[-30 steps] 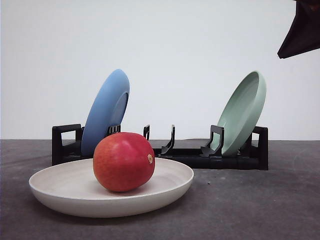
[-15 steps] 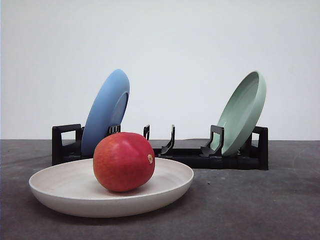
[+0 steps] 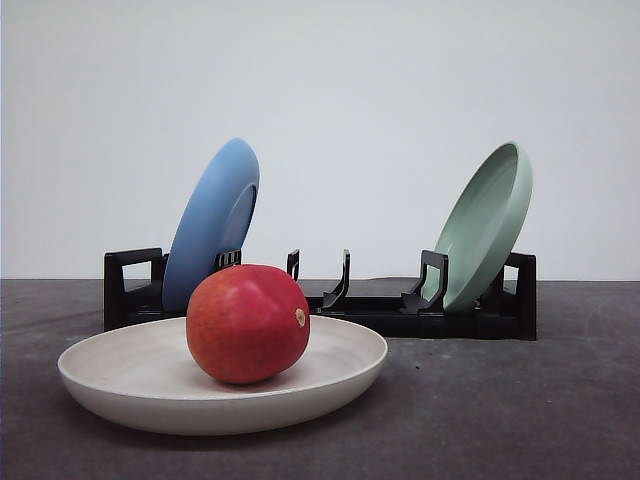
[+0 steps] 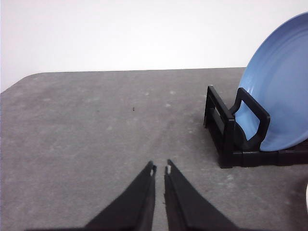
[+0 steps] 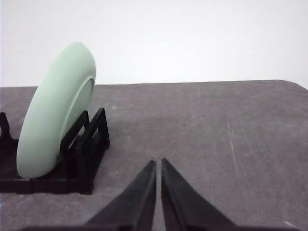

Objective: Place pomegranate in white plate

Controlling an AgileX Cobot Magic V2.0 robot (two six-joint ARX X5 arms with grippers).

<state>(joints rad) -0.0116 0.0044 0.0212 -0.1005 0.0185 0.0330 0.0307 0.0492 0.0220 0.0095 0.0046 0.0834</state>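
A black dish rack (image 3: 330,305) stands across the back of the dark grey tabletop (image 3: 520,410). A blue plate (image 3: 212,222) leans in its left end, a pale green plate (image 3: 487,225) in its right.

The left arm's black two-fingered end effector (image 4: 160,169) hovers over the bare grey counter (image 4: 96,134), its tips nearly touching. At about two o'clock from it, a round matte blue plate (image 4: 281,91) stands tilted in a black slotted plastic rack (image 4: 236,132).
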